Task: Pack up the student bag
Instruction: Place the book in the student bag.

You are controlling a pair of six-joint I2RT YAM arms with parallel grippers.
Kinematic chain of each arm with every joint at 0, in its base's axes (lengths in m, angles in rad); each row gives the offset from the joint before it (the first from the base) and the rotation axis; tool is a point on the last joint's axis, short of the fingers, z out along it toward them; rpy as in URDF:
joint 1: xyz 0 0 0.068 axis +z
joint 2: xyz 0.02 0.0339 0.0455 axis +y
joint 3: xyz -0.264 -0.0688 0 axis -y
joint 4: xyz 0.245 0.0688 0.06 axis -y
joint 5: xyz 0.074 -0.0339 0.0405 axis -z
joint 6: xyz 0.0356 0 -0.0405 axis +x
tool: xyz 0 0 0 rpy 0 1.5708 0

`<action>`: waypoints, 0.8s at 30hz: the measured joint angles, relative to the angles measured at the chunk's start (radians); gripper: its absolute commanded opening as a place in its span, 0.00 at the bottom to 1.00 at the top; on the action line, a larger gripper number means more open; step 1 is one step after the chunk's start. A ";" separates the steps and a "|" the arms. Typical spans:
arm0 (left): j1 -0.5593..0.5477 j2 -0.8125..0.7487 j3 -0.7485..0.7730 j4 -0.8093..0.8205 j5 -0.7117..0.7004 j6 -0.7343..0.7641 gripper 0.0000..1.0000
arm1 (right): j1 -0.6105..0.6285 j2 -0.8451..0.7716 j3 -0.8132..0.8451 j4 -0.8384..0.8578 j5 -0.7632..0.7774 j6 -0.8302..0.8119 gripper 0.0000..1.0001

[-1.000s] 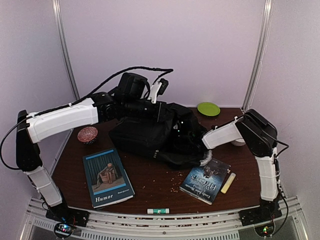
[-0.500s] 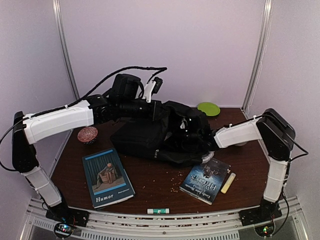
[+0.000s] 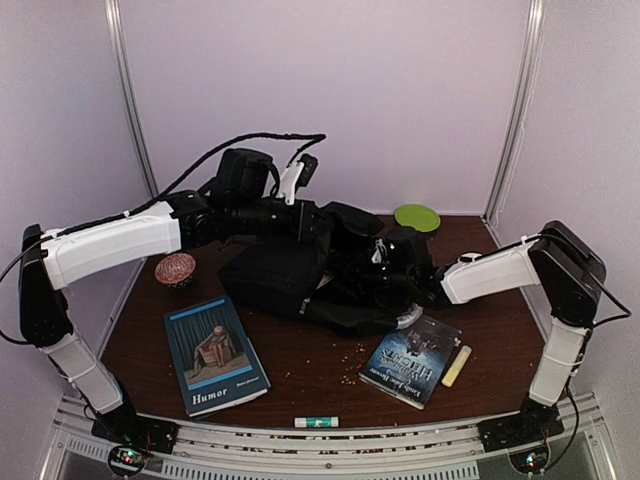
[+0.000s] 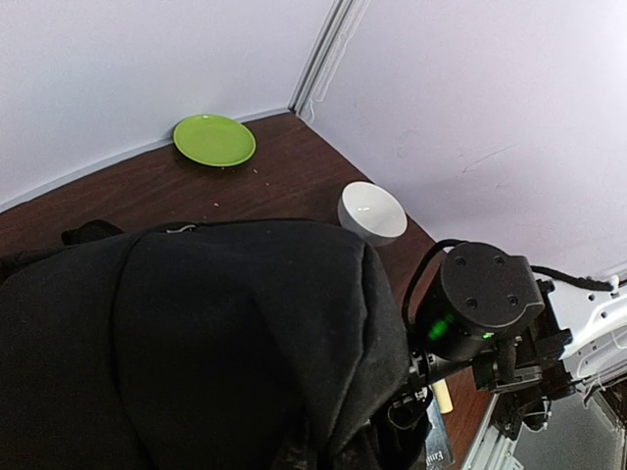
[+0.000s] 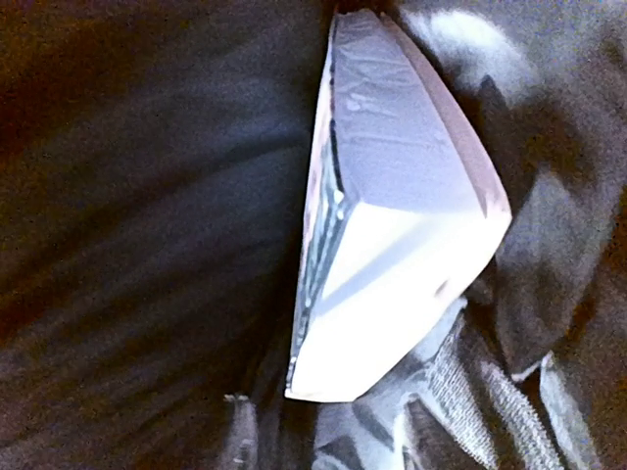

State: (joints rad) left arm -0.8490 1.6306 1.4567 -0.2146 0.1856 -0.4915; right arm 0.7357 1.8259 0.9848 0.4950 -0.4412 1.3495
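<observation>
Left gripper [image 3: 312,218] clamps one student bag [image 3: 275,282], right gripper [image 3: 398,268] aperture unreadable; two books [image 3: 215,355], one plate [image 3: 417,217], two bowls [image 4: 372,212]

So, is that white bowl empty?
Empty: the white bowl stands upright, and the left wrist view shows only its bare white inside.

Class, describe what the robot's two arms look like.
Both arms, the left arm and right arm, have white moulded shells with black joints. A black braided cable loops over the left one; a green light glows on the right wrist.
</observation>
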 measured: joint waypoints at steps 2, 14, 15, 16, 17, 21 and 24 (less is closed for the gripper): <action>0.000 0.000 -0.005 0.004 0.012 0.000 0.00 | 0.003 0.014 0.000 0.013 0.006 0.010 0.34; 0.002 0.000 -0.010 0.004 0.071 0.011 0.00 | 0.026 0.124 0.086 0.050 0.049 0.062 0.15; 0.003 0.000 -0.010 0.004 0.080 0.011 0.00 | 0.027 0.131 0.095 0.050 0.055 0.065 0.15; 0.004 0.000 -0.010 0.004 0.088 0.011 0.00 | 0.030 0.140 0.107 0.050 0.060 0.069 0.15; 0.006 0.000 -0.010 0.004 0.095 0.011 0.00 | 0.031 0.145 0.114 0.050 0.064 0.070 0.15; 0.012 0.002 -0.012 0.004 0.115 0.011 0.00 | 0.037 0.162 0.154 0.040 0.079 0.068 0.24; 0.012 0.002 -0.012 0.004 0.113 0.013 0.00 | 0.039 0.162 0.156 0.040 0.080 0.065 0.39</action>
State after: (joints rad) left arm -0.8371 1.6325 1.4445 -0.2108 0.2989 -0.4789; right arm 0.7742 1.9881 1.1408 0.5346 -0.3607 1.4143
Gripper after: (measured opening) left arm 0.007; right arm 0.273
